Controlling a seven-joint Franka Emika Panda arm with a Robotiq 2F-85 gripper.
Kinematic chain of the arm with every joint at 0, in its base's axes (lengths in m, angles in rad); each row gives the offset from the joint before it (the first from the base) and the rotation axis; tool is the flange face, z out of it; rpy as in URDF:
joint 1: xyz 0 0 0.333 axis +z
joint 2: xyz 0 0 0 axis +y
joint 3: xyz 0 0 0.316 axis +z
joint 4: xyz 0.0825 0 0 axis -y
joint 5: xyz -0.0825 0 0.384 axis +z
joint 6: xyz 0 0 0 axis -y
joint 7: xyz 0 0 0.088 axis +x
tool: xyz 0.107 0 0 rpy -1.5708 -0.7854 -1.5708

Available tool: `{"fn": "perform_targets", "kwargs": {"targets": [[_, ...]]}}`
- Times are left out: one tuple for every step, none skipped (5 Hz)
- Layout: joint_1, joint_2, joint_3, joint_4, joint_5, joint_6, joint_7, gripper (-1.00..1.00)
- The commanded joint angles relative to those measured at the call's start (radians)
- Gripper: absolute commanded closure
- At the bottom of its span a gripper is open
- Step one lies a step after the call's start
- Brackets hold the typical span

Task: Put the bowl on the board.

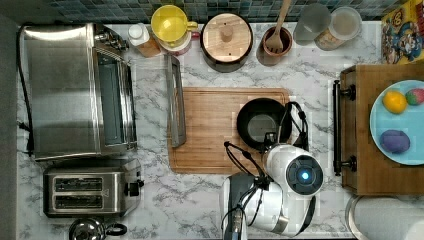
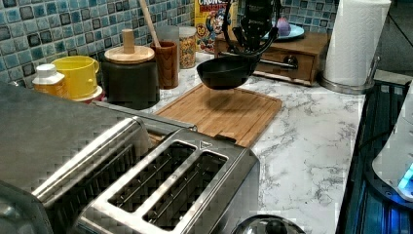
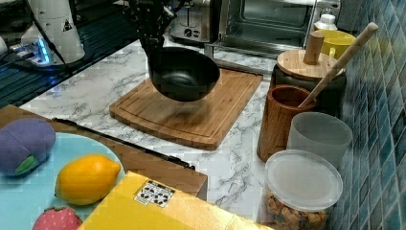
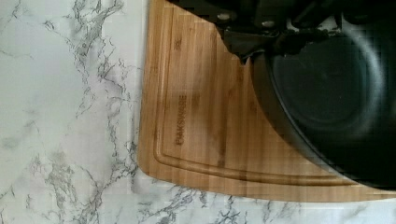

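Observation:
The round black bowl (image 1: pixel 262 124) (image 2: pixel 226 73) (image 3: pixel 184 74) hangs in the air, slightly tilted, over the right end of the board in the top view. Its shadow falls on the wood beneath it. The light-brown wooden board (image 1: pixel 210 130) (image 2: pixel 219 112) (image 3: pixel 191 117) (image 4: pixel 196 116) lies flat on the marble counter. My gripper (image 1: pixel 272 140) (image 2: pixel 248 51) (image 3: pixel 151 45) (image 4: pixel 252 39) is shut on the bowl's rim at the side nearest the arm's base. In the wrist view the bowl (image 4: pixel 336 102) hovers to the right of one rounded corner of the board.
A toaster oven (image 1: pixel 75 90) with its door (image 1: pixel 175 100) open borders the board on the top view's left, a toaster (image 1: pixel 90 190) below it. A lidded dark pot (image 1: pixel 226 40), spoon cup (image 1: pixel 276 45) and yellow cup (image 1: pixel 170 25) stand behind. A wooden tray (image 1: pixel 370 130) with a blue plate sits on the top view's right.

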Motion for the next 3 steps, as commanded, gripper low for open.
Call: {"fn": "perform_targets", "kwargs": {"targets": [[-0.026, 0.082, -0.001, 0.161, -0.075, 0.015, 0.117, 1.0], [-0.021, 0.104, -0.007, 0.191, -0.062, -0.024, 0.098, 1.0], [-0.019, 0.095, -0.011, 0.189, -0.087, -0.031, 0.146, 0.83]]}}
